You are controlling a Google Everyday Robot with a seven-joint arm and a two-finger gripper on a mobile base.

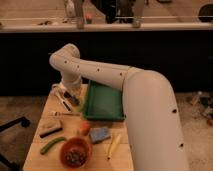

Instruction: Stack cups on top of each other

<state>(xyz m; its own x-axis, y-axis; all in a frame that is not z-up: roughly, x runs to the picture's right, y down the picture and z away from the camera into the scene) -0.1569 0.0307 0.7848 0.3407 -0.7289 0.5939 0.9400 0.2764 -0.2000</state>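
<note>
Pincer point(64, 96) down low at the far left corner of the counter point(45, 117), just left of the green tray point(103, 104); whether it is wide, narrow or holding anything cannot be told. White arm point(100, 72) sweeps across the right half of the view and hides that side of the counter.

Cups: neither the dark grey one nor the pale green one can be picked out. Judged to be behind the arm, or lost in the clutter by the pincer; cannot say which.

Visible on the counter: tray, bare inside; orange bowl point(75, 152) at the near edge holding something dark; blue sponge point(100, 134) and a banana point(113, 146) beside it; a small orange fruit point(84, 127); a green vegetable point(52, 145) near the left edge.

Handling, as a guess: small handleless cups should be light and stiff. The metallic-looking one is likely slick, so grip across the rim or pinch one wall, keep it upright, and lower it straight into the other.
</note>
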